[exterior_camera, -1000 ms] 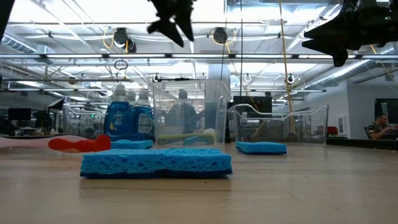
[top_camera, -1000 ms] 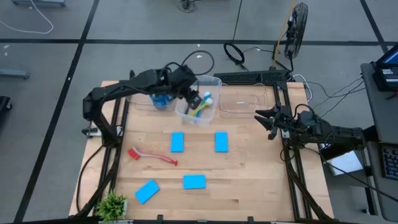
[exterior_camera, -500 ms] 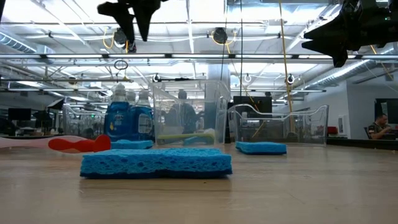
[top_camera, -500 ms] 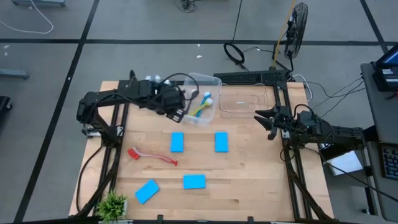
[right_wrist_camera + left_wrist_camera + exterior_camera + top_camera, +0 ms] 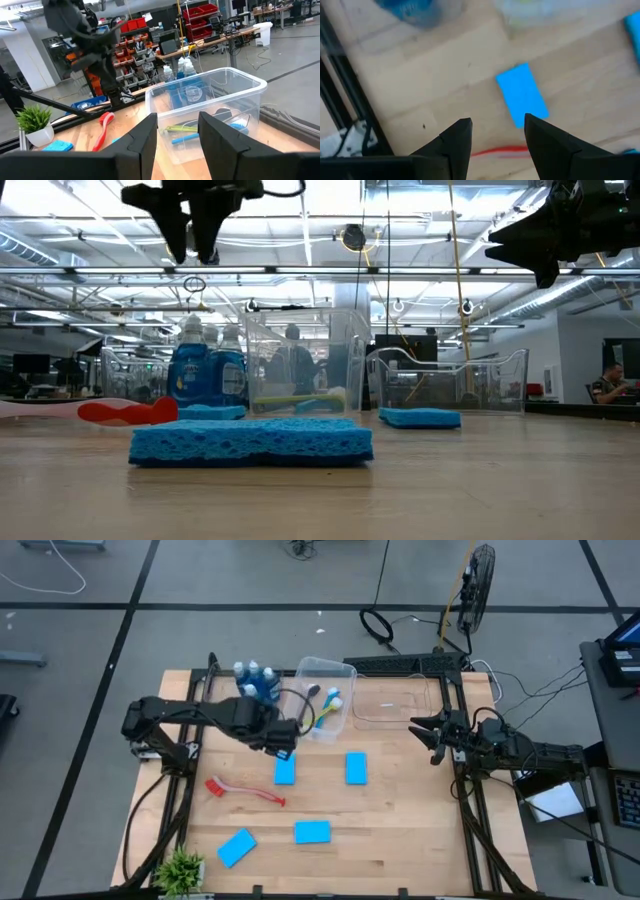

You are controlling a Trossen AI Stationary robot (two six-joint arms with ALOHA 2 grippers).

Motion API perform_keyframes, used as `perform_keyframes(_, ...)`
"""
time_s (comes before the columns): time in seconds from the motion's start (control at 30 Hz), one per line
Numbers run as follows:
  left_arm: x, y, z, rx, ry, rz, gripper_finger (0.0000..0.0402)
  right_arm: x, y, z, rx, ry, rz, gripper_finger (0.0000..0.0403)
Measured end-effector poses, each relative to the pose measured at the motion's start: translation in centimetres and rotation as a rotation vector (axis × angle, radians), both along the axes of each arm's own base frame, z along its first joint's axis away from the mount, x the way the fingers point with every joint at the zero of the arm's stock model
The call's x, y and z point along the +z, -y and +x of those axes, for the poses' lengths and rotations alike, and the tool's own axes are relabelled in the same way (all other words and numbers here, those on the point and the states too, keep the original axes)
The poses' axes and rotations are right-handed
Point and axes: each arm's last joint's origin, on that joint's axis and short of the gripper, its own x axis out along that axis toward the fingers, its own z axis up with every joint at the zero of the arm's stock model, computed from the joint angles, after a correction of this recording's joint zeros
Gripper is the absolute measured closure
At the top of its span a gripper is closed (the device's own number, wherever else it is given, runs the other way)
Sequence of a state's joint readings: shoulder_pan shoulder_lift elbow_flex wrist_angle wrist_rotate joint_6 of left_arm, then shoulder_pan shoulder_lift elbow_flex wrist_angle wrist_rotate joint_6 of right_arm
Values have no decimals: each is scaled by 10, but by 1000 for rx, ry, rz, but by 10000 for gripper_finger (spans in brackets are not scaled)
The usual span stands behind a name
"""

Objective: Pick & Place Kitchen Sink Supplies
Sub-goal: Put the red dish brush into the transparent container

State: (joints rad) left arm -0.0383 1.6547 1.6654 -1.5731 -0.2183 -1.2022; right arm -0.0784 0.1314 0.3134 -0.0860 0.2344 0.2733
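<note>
Sponges, four of them, flat and bright blue, lie loose on the wooden table: two side by side near the middle, the second to the right of the first, and two more nearer the front edge, one about centre and one toward the front left. A red long-handled brush rests on the bare wood to the left of the middle pair. None of these five is in a bin.

At the back of the table stand the clear plastic bins. The middle bin holds three brushes, one yellow-green and one blue, with white heads, and one dark grey. Left of it, four blue soap bottles with pale caps stand together in another clear bin. A third bin on the right looks empty from above.

The left gripper hangs above the table just in front of the bins, over the nearer middle sponge; its wrist view shows its fingers parted, with nothing between them and that sponge on the wood below. The right gripper waits at the table's right edge, jaws apart and empty.

As a judgement, the sorting looks partly done: bottles and three brushes appear put away, while four sponges and the red brush remain to be picked up. A small green potted plant sits at the front left corner.
</note>
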Motion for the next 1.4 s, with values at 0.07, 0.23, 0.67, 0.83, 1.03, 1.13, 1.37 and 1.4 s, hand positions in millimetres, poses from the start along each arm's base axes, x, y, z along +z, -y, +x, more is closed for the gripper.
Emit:
perform_keyframes(0.07, -9, 6, -1, 20, -25, -22, 218, 0, 0, 0, 0, 0, 0, 273)
perform_keyframes(0.23, -30, 21, -7, 58, -100, -72, 218, 0, 0, 0, 0, 0, 0, 273)
perform_keyframes(0.67, -52, 70, -15, 145, -96, -129, 218, 0, 0, 0, 0, 0, 2, 273)
perform_keyframes(0.83, -52, 97, -23, 205, -66, -111, 218, 0, 0, 0, 0, 0, 2, 273)
perform_keyframes(1.03, -53, 126, -29, 316, 58, -85, 218, 0, 0, 0, 0, 0, 2, 273)
perform_keyframes(1.13, -53, 134, -33, 389, 90, -67, 218, 0, 0, 0, 0, 0, 2, 273)
perform_keyframes(1.37, -52, 139, -36, 636, 189, -37, 218, 0, 0, 0, -1, 0, 2, 273)
perform_keyframes(1.4, -52, 138, -35, 646, 197, -39, 218, 0, 0, 0, -2, 0, 2, 273)
